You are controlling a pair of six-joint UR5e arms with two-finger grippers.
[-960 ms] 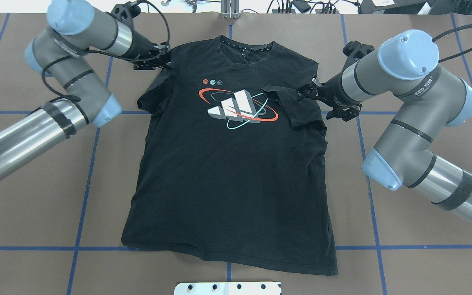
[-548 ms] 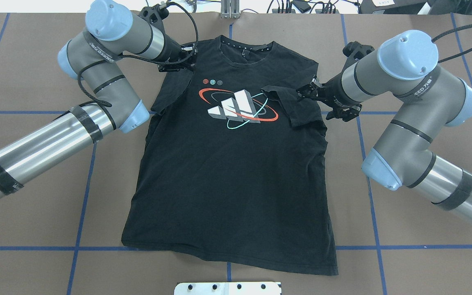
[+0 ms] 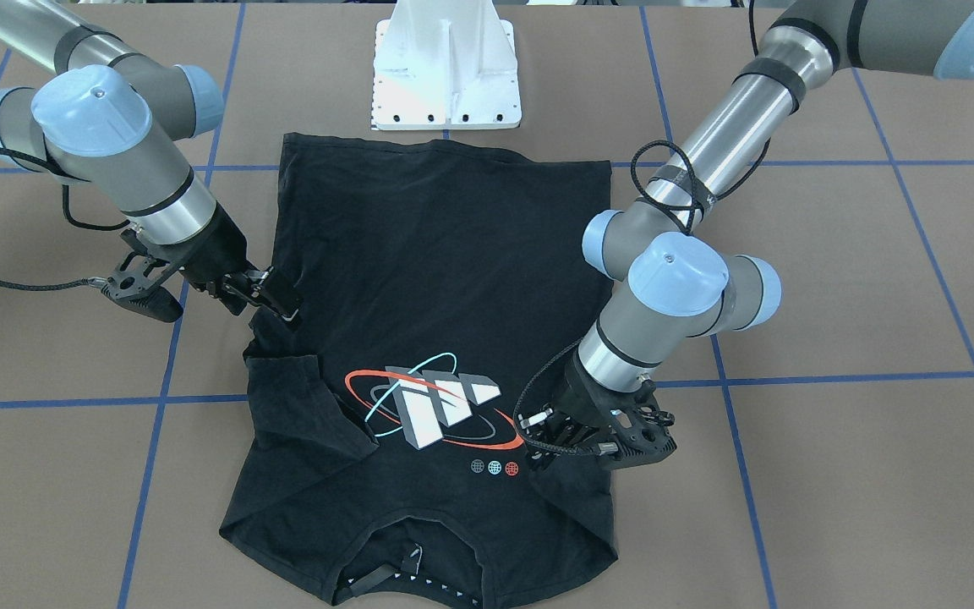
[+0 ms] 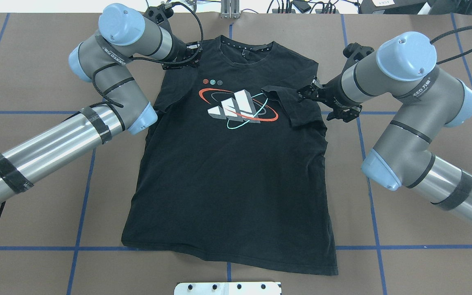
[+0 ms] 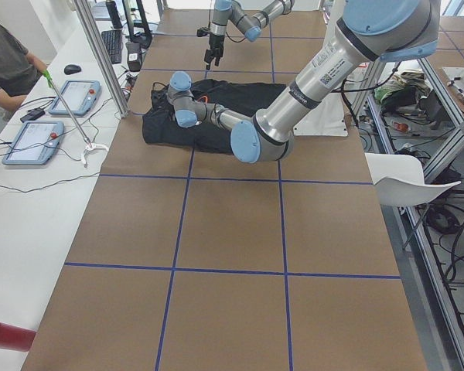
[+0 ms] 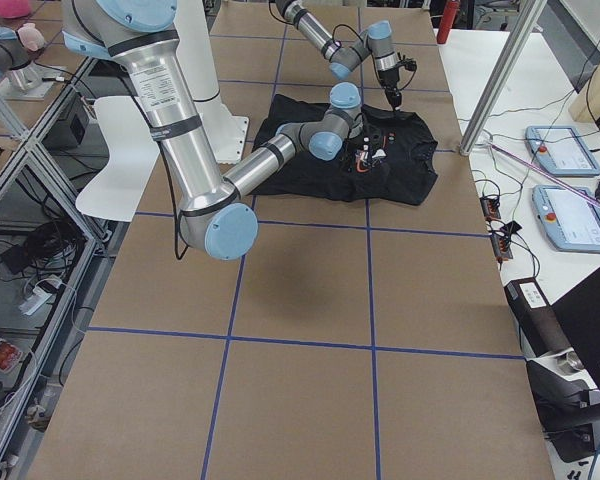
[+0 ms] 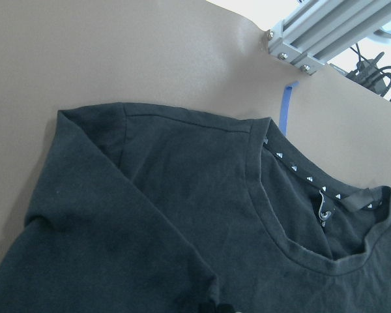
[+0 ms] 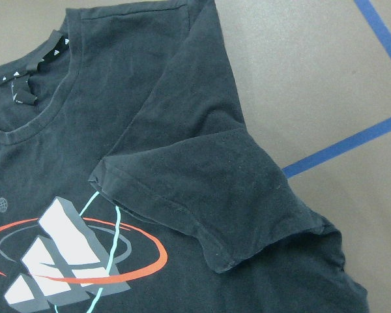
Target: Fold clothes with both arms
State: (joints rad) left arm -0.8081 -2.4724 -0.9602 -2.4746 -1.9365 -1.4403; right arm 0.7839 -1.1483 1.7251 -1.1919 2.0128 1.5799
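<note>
The black T-shirt (image 4: 228,184) lies flat on the brown table, print (image 4: 238,107) up and collar at the far edge. My left gripper (image 4: 189,56) is over the shirt's left shoulder, starting to open at the left sleeve (image 7: 104,248), which is drawn in over the chest. The front view shows this gripper on the view's right (image 3: 538,440). My right gripper (image 4: 303,93) hovers at the shirt's right edge, jaws apart and empty. The right sleeve (image 4: 291,108) lies folded inward beside the print; it also shows in the right wrist view (image 8: 202,195). Only the left gripper's fingertips just show, at the bottom of the left wrist view.
The white pedestal (image 3: 446,72) stands at the near edge by the shirt's hem. Blue tape lines (image 4: 84,192) grid the table. An aluminium rail (image 4: 230,8) and cables sit past the far edge. An operator (image 5: 8,62) sits by tablets beyond that edge.
My left gripper has moved right, from the edge of the shirt to over its left shoulder, pulling the left sleeve inward. The right gripper and the folded right sleeve have stayed put.
</note>
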